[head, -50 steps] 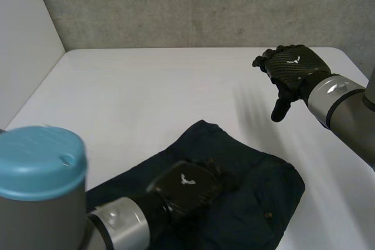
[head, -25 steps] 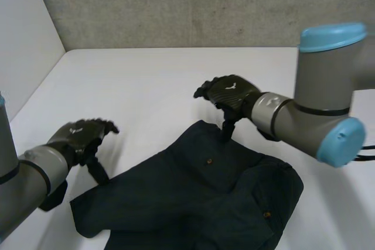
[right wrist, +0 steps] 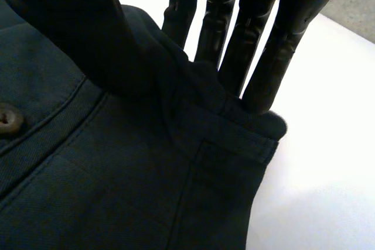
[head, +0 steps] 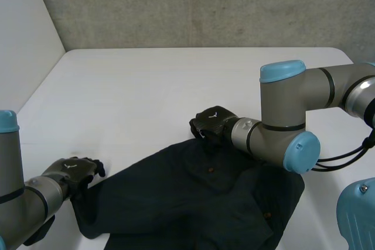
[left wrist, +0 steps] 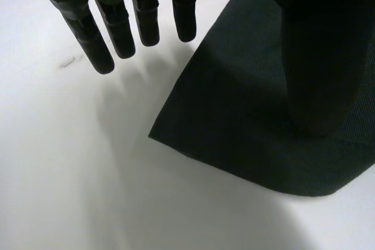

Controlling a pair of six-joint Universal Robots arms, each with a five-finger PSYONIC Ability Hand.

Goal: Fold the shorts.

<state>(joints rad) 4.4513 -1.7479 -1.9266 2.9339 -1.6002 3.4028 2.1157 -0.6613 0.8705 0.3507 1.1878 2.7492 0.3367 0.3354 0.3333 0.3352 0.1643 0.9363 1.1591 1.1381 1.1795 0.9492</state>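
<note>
The dark shorts (head: 193,203) lie rumpled at the near side of the white counter (head: 146,86). At their near left corner is the left robot hand (head: 73,171). Its fingers (left wrist: 94,39) are straight and spread over the counter just beside the hem. Its thumb (left wrist: 322,57) seems to rest on the cloth. Further back, the right robot hand (head: 212,126) pinches the far edge of the shorts between thumb and fingers (right wrist: 275,51), near a button (right wrist: 6,118). Each hand has a small white mark (head: 214,115), too small to read. Past the shorts the counter runs wide and white to the grey wall (head: 205,4).
</note>
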